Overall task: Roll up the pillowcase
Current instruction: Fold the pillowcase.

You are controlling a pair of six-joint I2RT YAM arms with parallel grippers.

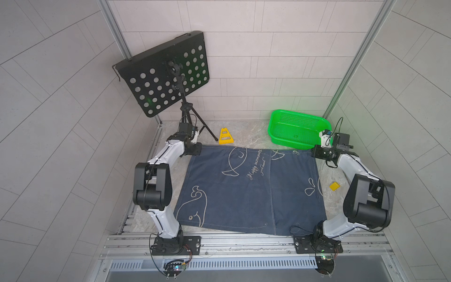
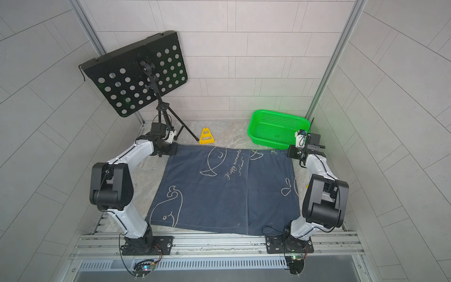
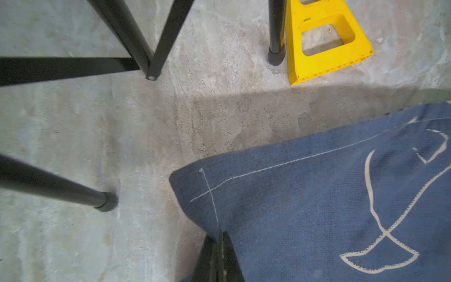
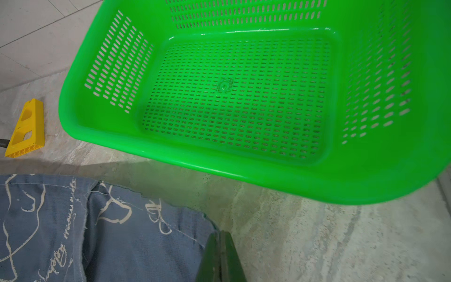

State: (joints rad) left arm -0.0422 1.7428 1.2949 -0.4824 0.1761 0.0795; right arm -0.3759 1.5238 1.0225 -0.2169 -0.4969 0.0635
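Note:
The pillowcase (image 1: 249,188) (image 2: 224,190) is dark navy with pale whale outlines and script, and it lies spread flat on the table in both top views. My left gripper (image 3: 220,235) is at its far left corner. It is shut on the cloth's edge just below the stitched corner (image 3: 207,190), which is raised slightly. My right gripper (image 4: 220,234) is at the far right corner, shut on the pillowcase (image 4: 136,241) where its edge meets the jaw tips. In both top views the wrists hide the fingers.
A green basket (image 1: 299,129) (image 4: 244,171) stands just beyond the right gripper. A yellow trapezoid block (image 1: 225,136) (image 3: 324,46) and the black tripod legs (image 3: 105,201) of a music stand (image 1: 166,73) are near the left gripper. A small yellow piece (image 1: 334,186) lies to the right of the cloth.

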